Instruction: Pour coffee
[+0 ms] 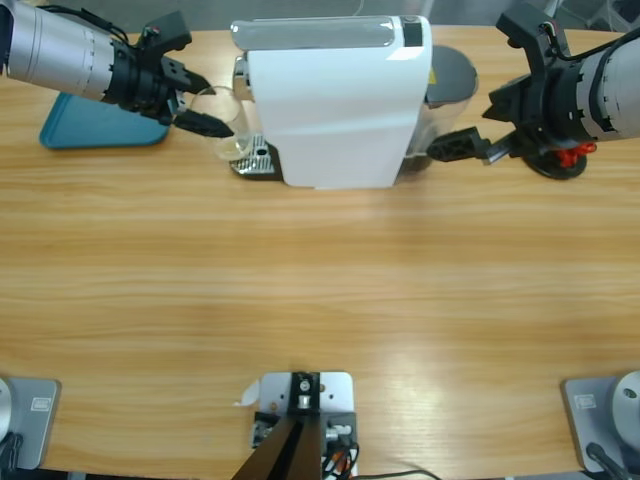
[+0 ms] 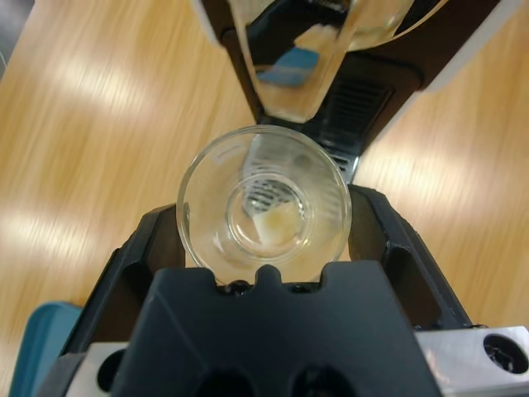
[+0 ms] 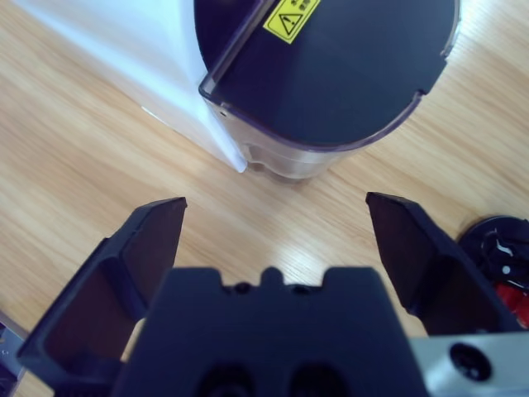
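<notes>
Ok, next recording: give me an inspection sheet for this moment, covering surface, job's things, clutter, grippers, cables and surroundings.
Surface: long wooden table, no spills seen.
Job's things: white coffee machine at the far edge, dark water tank with a yellow warning label to its right; clear glass at the machine's drip tray, no coffee seen in it.
Clutter: teal tray at far left; black and red round object at far right.
Grippers: left gripper shut on the glass; right gripper open, holding nothing, facing the tank.
Cables: thin black cable seen at the near edge of the table.
Surroundings: grey floor and some objects seen beyond the table.
</notes>
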Tool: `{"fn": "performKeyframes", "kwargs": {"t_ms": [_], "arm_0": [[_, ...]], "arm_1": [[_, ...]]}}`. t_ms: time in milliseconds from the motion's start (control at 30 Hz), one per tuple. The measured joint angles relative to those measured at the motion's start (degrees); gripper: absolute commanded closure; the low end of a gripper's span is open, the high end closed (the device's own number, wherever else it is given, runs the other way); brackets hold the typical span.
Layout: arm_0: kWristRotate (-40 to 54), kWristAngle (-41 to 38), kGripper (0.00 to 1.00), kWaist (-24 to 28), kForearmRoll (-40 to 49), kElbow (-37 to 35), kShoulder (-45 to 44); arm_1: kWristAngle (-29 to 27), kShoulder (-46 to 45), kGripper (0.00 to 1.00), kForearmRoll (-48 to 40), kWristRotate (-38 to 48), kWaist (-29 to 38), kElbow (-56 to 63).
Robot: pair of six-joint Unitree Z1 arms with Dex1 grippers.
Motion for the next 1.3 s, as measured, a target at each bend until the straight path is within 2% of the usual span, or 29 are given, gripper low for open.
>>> {"fn": "performKeyframes", "kwargs": {"t_ms": [533, 1300], "arm_0": [[-0.8, -0.1, 0.579, -2.1, 0.0, -2.6, 1.7], [-0.9, -0.1, 0.555, -3.0, 0.0, -1.6, 1.9]], "arm_1": [[0.0, 0.2, 0.000, -0.2, -0.2, -0.2, 0.1], [0.7, 0.2, 0.000, -1.4, -0.3, -0.2, 0.5]]}}
